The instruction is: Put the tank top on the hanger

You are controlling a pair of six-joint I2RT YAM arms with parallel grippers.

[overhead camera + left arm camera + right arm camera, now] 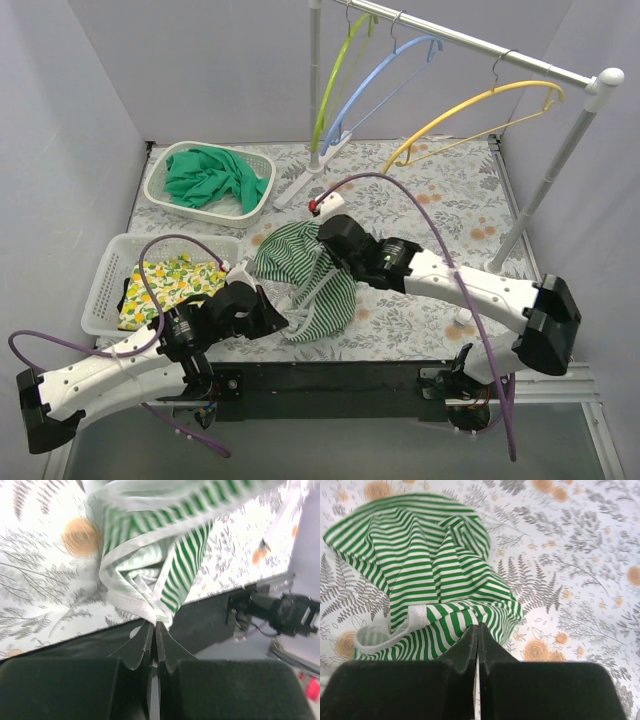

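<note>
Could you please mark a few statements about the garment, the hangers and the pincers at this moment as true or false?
1. The thin yellow plastic hanger hangs from the metal rail. True.
2. The green-and-white striped tank top is on that hanger. False: it is bunched over the floral table, between the arms.
3. The left pincer is shut on a white-edged part of the tank top. True.
4. The right pincer is open over bare table. False: it is shut on striped fabric.
5. The plain green cloth lies in a white plastic basket. True.
</note>
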